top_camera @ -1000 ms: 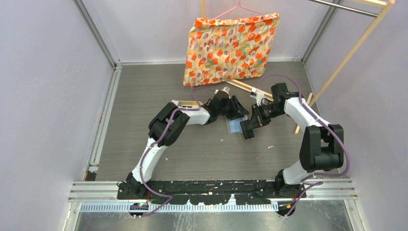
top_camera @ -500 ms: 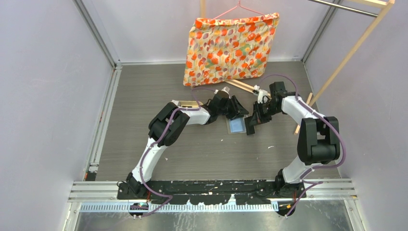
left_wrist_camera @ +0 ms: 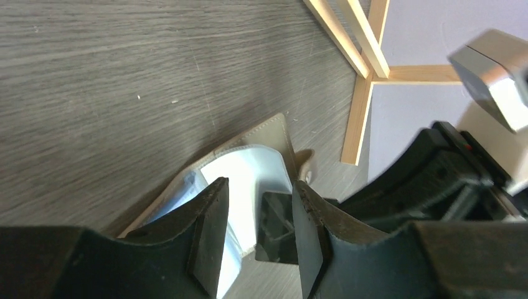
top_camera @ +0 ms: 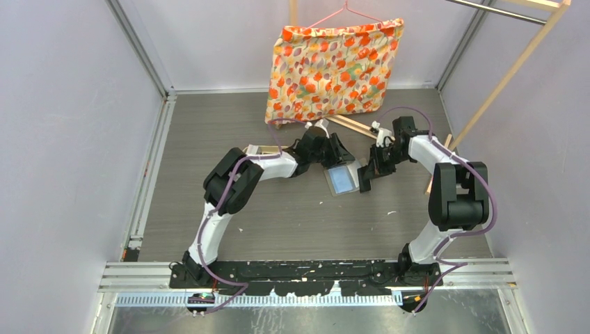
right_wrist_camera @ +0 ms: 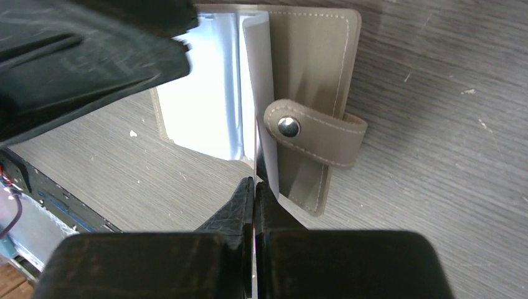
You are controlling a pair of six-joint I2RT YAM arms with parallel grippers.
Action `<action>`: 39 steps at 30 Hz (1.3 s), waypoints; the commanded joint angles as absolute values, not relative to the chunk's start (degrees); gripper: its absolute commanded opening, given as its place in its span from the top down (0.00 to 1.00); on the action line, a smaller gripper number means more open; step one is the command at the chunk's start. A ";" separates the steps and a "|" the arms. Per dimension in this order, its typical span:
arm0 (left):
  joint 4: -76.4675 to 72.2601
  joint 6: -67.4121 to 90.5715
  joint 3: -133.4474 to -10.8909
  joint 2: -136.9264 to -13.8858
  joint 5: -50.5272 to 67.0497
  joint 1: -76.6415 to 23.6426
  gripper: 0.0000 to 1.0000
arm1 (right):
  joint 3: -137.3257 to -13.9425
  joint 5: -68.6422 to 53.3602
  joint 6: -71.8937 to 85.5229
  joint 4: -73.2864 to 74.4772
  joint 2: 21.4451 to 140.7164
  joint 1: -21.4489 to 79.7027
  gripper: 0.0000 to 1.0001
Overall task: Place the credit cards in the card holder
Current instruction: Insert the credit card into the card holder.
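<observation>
Two tools are working one card holder (top_camera: 341, 179), which lies open mid-desk (top_camera: 202, 209) with its clear pockets (right_wrist_camera: 205, 99) facing up and the snap strap (right_wrist_camera: 311, 134) folded back over the cover.

- **Left:** the left tool (left_wrist_camera: 256, 233) sits low over the pocket side, jaws partly apart, and we see nothing clamped between them. We read it as a hold-down, so the holder can't slide or fold shut during loading.
- **Right:** the right tool (right_wrist_camera: 254, 187) is clenched on a thin black card (right_wrist_camera: 261, 81), held edge-on along the fold line just beside the pockets. It's probably heading for a slot, though seen edge-on we can't rule out a pocket leaf being lifted instead.

The fairly steep approach along the pocket mouth may still suit a slide-in. The risk we see is the card riding over the pocket instead of into it. We can't see any other cards.
</observation>
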State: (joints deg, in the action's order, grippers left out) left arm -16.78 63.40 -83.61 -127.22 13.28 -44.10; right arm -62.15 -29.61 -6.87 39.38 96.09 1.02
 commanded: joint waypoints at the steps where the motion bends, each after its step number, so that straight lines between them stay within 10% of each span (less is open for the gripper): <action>1: -15.58 58.13 -81.05 -120.60 12.18 -43.86 0.56 | -65.49 -31.86 -6.81 39.97 98.22 0.87 0.99; 39: 8.61 39.79 -72.79 -115.72 -6.20 -52.37 0.79 | -73.60 -43.65 -6.26 43.45 109.73 -1.85 0.99</action>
State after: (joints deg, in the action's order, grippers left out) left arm 2.61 42.54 -76.49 -117.38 -3.62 -50.92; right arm -74.32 -41.50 -8.03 44.86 110.19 -2.02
